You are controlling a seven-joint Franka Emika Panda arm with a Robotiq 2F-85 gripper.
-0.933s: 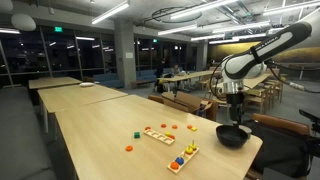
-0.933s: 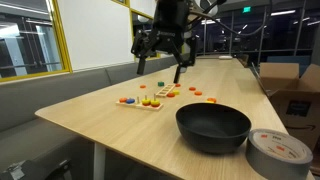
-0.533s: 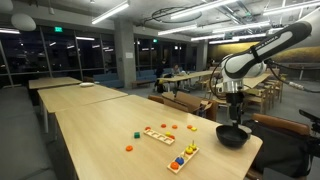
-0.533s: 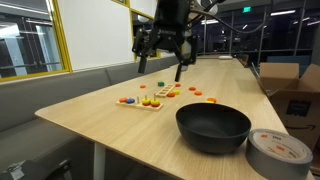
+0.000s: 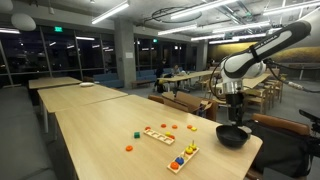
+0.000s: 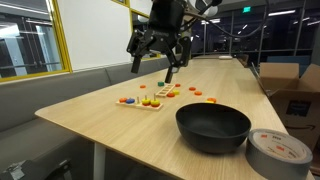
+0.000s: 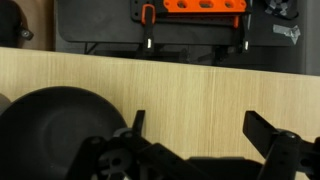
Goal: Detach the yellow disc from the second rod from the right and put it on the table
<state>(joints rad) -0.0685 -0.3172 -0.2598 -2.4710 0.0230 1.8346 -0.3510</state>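
Observation:
The yellow disc (image 5: 190, 147) sits on a rod of the small wooden peg board (image 5: 183, 157) near the front edge of the light-wood table (image 5: 100, 130). The board also shows in an exterior view (image 6: 146, 101), where I can pick out the disc. My gripper (image 5: 236, 104) (image 6: 152, 68) hangs high above the table, open and empty, over the area by the black bowl. In the wrist view the open fingers (image 7: 196, 125) frame bare table (image 7: 190, 85); the peg board is out of that view.
A black bowl (image 5: 232, 135) (image 6: 213, 128) (image 7: 50, 115) stands near the table corner, with a grey tape roll (image 6: 280, 150) beside it. A second flat toy board (image 5: 158, 134), a green piece (image 5: 135, 133) and orange round pieces (image 5: 128, 148) lie on the table.
The gripper has shifted slightly sideways in the air, still open. Nothing on the table has moved.

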